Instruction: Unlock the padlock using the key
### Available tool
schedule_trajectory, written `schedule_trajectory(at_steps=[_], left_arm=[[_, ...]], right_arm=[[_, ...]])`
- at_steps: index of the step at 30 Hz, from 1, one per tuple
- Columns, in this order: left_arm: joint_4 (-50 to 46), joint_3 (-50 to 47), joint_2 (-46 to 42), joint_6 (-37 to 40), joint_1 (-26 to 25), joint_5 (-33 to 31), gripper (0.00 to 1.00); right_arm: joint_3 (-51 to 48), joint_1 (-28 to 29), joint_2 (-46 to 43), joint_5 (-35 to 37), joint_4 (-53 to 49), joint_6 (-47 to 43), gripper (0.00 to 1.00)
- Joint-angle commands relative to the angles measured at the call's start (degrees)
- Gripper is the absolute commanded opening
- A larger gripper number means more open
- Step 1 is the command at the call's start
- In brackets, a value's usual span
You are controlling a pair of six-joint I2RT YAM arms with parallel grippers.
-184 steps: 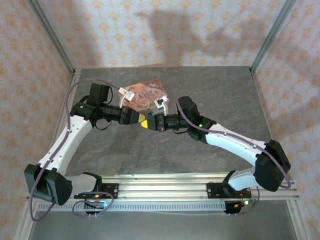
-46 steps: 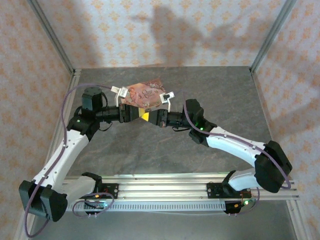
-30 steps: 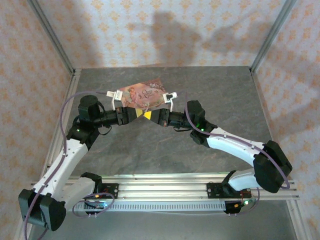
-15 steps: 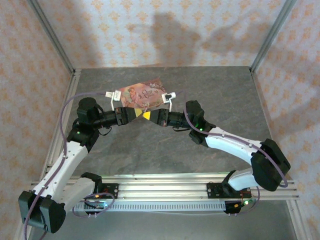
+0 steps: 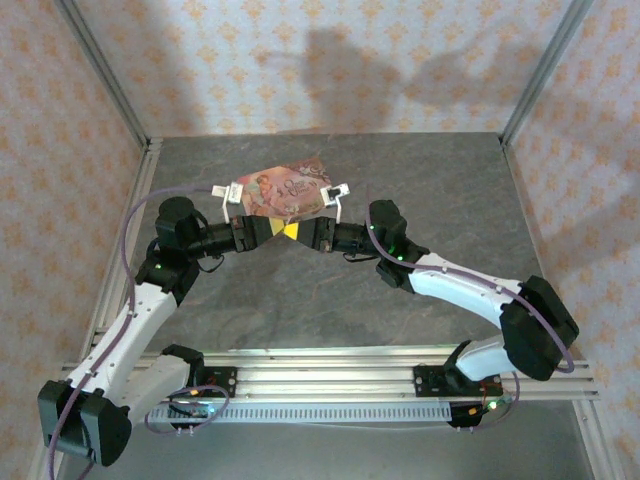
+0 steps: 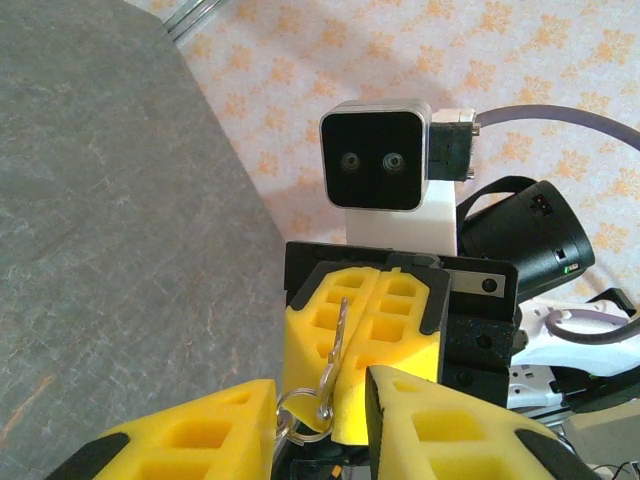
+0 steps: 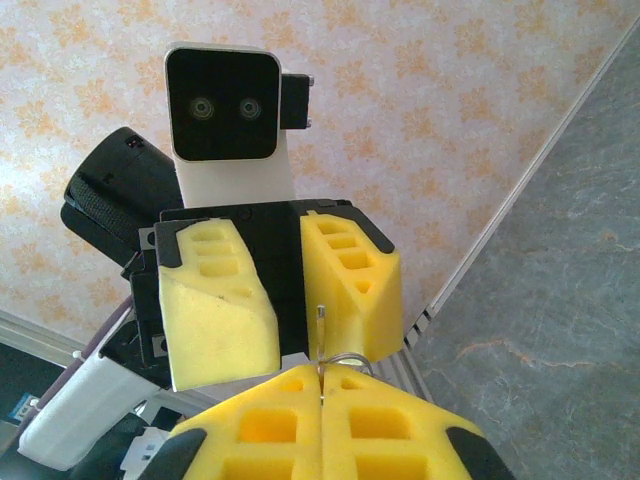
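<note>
My right gripper is shut on the key, whose thin silvery blade pokes up from between the pads. Its wire ring hangs at the near end. My left gripper faces it tip to tip, open, one yellow finger on each side of the ring and key without gripping them. From above, the two grippers meet just in front of the pink tin. The padlock is hidden.
Both arms reach in over the grey stone-patterned table and hold the grippers above it. Metal frame posts and patterned walls close in the left, back and right. An aluminium rail runs along the near edge.
Over six seconds both grippers have risen and moved back toward the tin, staying tip to tip. In the last second the right arm shifted slightly left; the left barely moved.
</note>
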Motion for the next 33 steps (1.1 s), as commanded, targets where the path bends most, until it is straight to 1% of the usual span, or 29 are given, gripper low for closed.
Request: schedule_trajectory(at_steps=[1, 8, 9, 12, 15, 18, 19, 20, 21, 22, 24, 26, 29, 31, 33], left_arm=[[2.38, -0.33, 0.01, 0.09, -0.66, 0.51, 0.28], [2.48, -0.12, 0.53, 0.4, -1.61, 1.86, 0.18], [2.48, -0.09, 0.54, 0.6, -1.75, 1.97, 0.15], [1.72, 0.23, 0.38, 1.98, -1.87, 1.95, 0.0], [-0.03, 0.66, 0.14, 3.99, -1.83, 1.5, 0.0], [-2.0, 0.87, -0.21, 6.02, -1.74, 0.38, 0.0], [-2.82, 0.99, -0.33, 6.82, -1.74, -0.22, 0.0], [-4.14, 1.22, -0.5, 7.89, -1.79, -1.14, 0.0], [-6.14, 1.67, -0.81, 9.7, -1.82, -2.44, 0.0], [-8.77, 2.28, -1.16, 11.75, -1.8, -3.66, 0.0], [-12.19, 2.93, -2.19, 15.81, -1.8, -6.05, 0.0], [-13.67, 2.94, -3.08, 18.09, -1.69, -7.37, 0.0], [-13.8, 2.96, -3.18, 19.53, -1.71, -6.33, 0.0], [-12.66, 3.07, -2.85, 18.84, -1.66, -5.21, 0.0], [-9.46, 2.97, -2.89, 16.91, -1.69, -3.91, 0.0]], right_arm=[[2.44, 0.51, 0.81, -1.71, 3.23, 0.1, 0.0], [3.76, 0.82, 2.13, -2.66, 3.26, 0.18, 0.0], [3.98, 0.86, 2.4, -2.89, 3.21, 0.25, 0.0], [4.23, 0.99, 2.92, -2.97, 3.11, 0.36, 0.0], [4.23, 1.03, 2.9, -2.02, 1.58, -0.05, 0.0], [4.64, 0.99, 1.93, 0.64, -3.72, -2.04, 0.01], [4.82, 0.91, 1.27, 2.31, -6.36, -2.94, 0.08], [4.93, 0.95, 0.45, 4.34, -9.48, -4.37, 0.22], [4.84, 0.88, -0.52, 5.68, -11.67, -5.56, 0.27], [4.99, 0.78, -1.8, 7.1, -14.74, -6.98, 0.36], [5.44, -0.03, -4.0, 8.31, -19.71, -8.97, 0.46], [6.01, -1.65, -6.52, 8.06, -24.0, -10.36, 0.51], [7.04, -3.81, -10.13, 7.37, -28.67, -11.86, 0.56], [8.8, -4.15, -11.06, 7.18, -32.1, -13.51, 0.58], [10.72, -4.18, -10.48, 5.05, -33.27, -13.81, 0.58]])
